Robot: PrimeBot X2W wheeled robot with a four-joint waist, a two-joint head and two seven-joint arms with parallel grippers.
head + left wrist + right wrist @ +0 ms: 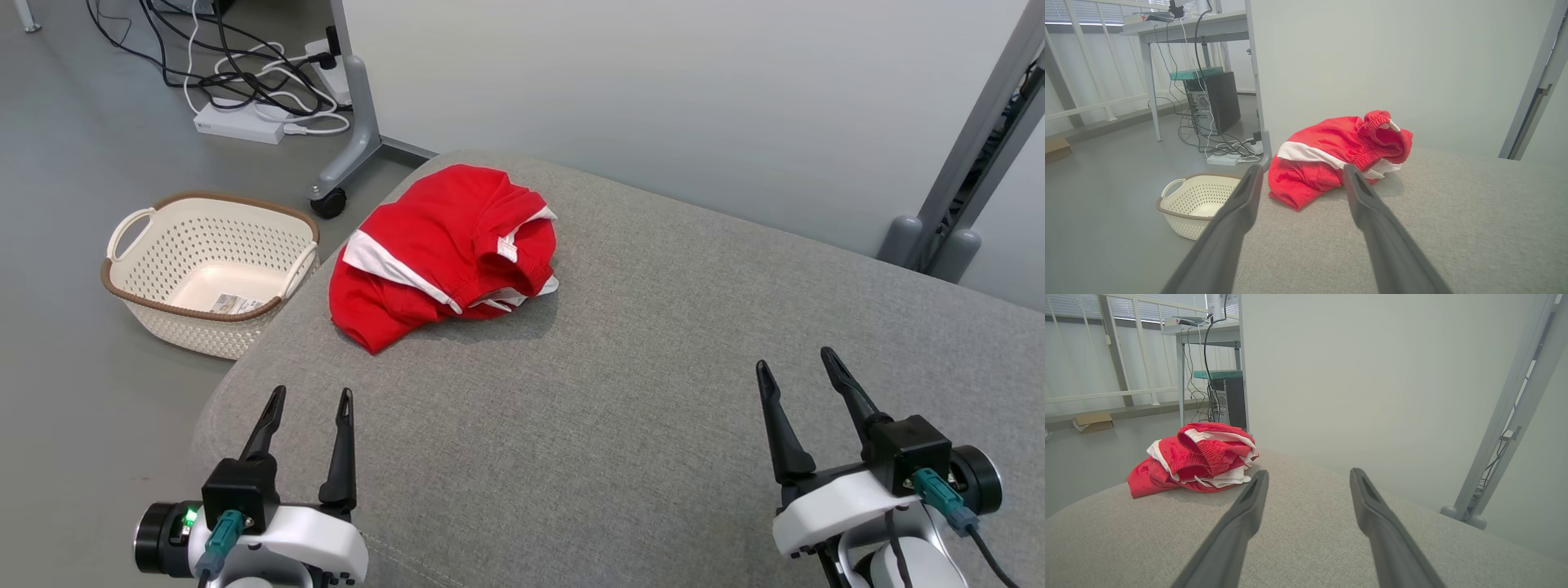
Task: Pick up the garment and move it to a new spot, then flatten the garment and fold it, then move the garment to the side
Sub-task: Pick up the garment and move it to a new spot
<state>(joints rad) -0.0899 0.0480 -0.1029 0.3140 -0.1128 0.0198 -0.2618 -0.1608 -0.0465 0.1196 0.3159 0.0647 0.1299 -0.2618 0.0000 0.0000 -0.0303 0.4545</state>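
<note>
- Seeing the red garment (pixel 441 245) with white trim, bunched in a loose heap at about 11 o'clock on the grey fabric-topped table (pixel 653 392), close to its far left edge.
- Showing a waistband and a small white label on top of the heap, white stripe running across the left side.
- Finding the left gripper (pixel 313 392) down at 7 o'clock, fingers spread apart, nothing between them, hovering over the near left corner of the table.
- Lining up along the left wrist view with the left gripper (pixel 1302 168) aimed at 12 o'clock toward the garment (pixel 1331 151), still apart from it.
- Finding the right gripper (pixel 794 359) at 5 o'clock, jaws likewise wide and empty, well apart from the garment.
- Catching the garment (pixel 1196 461) at 10 o'clock in the right wrist view, left of the right gripper (pixel 1309 471).
- Noting a cream perforated basket (pixel 237 198) on the floor at 9 o'clock, just beside the table, a paper slip inside.
- Noting a white power strip (pixel 237 122) and tangled cables at 11 o'clock on the floor.
</note>
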